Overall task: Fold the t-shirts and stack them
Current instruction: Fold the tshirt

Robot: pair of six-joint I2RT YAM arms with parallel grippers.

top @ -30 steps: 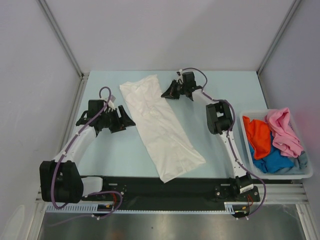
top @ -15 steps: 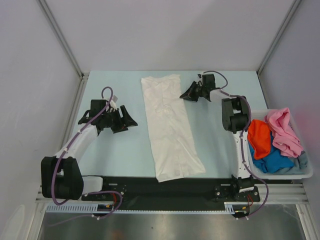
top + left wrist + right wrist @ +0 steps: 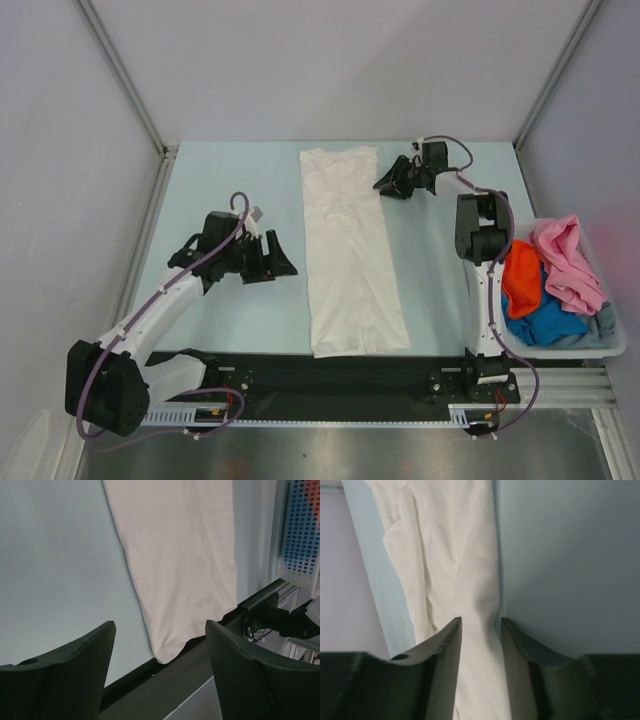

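Grey-blue t-shirt [image 3: 606, 323] mostly hidden in bin [image 3: 565, 351]

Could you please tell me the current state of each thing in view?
white t-shirt: folded into a long strip, lying flat on the table.
left gripper: open, empty.
right gripper: jaws slightly apart at the shirt's edge.
bin: holding crumpled t-shirts, none folded.

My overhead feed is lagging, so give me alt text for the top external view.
A white t-shirt, folded into a long strip, lies flat down the middle of the table. The left gripper is off its left edge, the right gripper by its far right corner. A bin at right holds an orange shirt, a pink shirt and a blue shirt.
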